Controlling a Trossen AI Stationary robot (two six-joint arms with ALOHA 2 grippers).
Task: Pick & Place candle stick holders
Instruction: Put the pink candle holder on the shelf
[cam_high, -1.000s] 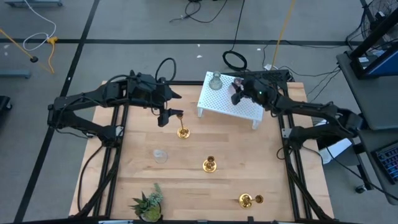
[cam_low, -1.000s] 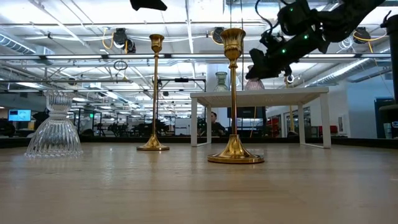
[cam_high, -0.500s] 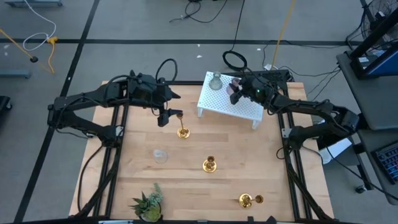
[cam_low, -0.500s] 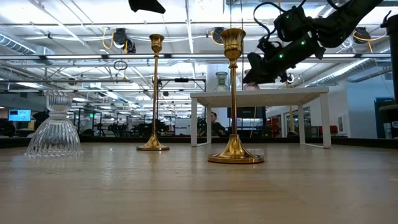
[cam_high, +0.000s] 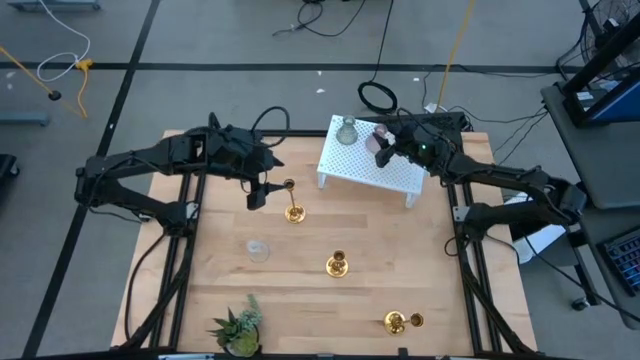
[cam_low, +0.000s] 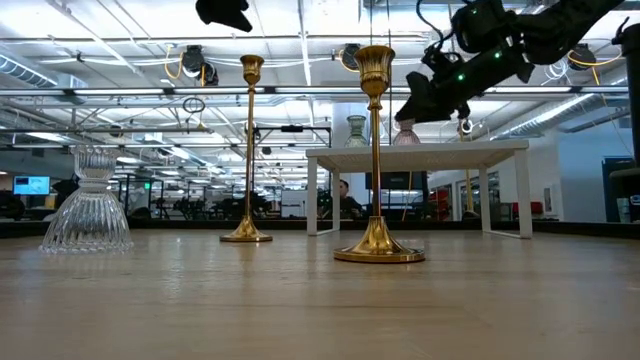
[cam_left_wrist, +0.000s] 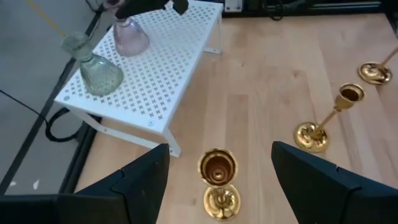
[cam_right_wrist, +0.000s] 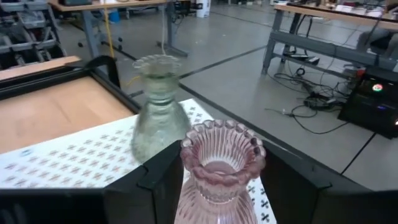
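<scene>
Right gripper (cam_right_wrist: 217, 205) open, fingers either side of pink holder (cam_right_wrist: 219, 171) standing on rack (cam_high: 368, 165): looks like release step. Left gripper (cam_left_wrist: 217, 171) wide open, empty, above gold holder (cam_left_wrist: 218, 182); next: drop & close on stem.

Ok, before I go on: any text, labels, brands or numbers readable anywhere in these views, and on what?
None readable.
Gold holders, glass holders, white rack: no markings visible.
Monitor far back in the room in the low view: lit, but too small to read.
</scene>
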